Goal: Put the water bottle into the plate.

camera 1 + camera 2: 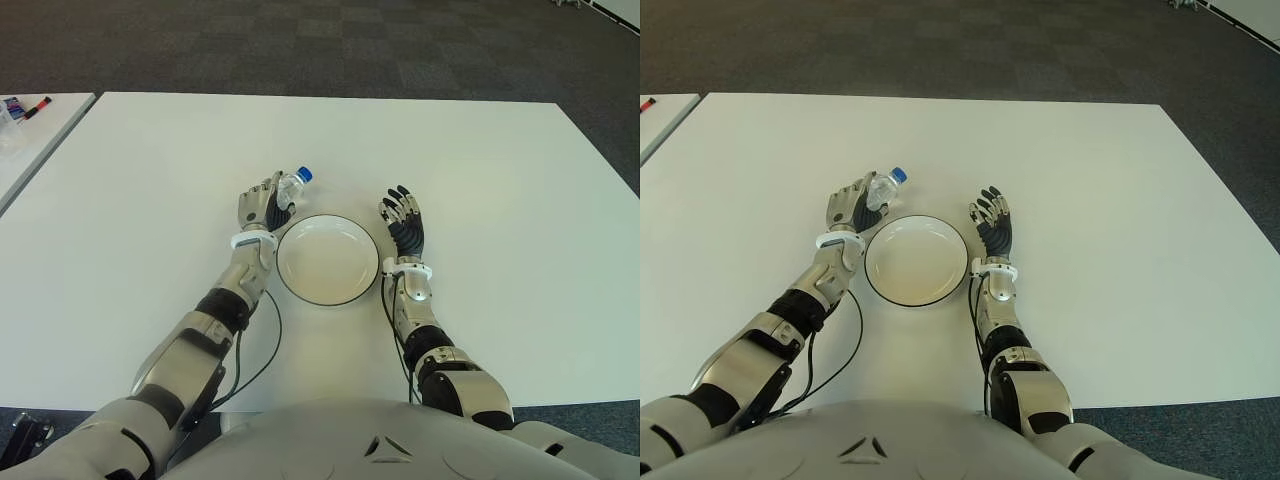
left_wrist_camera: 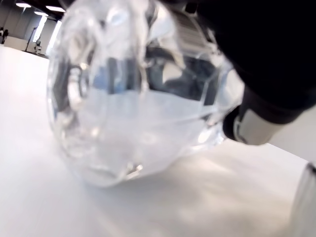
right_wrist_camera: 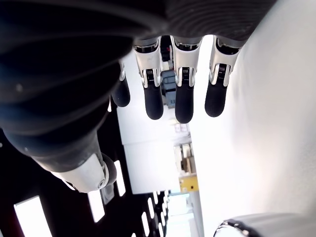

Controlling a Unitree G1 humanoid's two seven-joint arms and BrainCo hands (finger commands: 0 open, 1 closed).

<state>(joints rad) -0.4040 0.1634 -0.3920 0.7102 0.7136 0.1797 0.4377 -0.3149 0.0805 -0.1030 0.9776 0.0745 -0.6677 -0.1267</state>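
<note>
A clear water bottle [image 1: 291,186] with a blue cap lies tilted on the white table just beyond the plate's far-left rim. My left hand [image 1: 262,205] is curled around its body; the left wrist view is filled by the bottle [image 2: 128,98] resting on the table, a fingertip [image 2: 247,123] pressed to it. The white plate with a dark rim [image 1: 377,262] sits empty between my hands. To the right of the plate is my right hand [image 1: 404,218], fingers [image 3: 183,94] spread, holding nothing.
A second white table [image 1: 30,130] with markers stands at the far left. Dark carpet lies beyond the table's far edge [image 1: 320,96]. A black cable [image 1: 262,350] trails from my left forearm across the near table.
</note>
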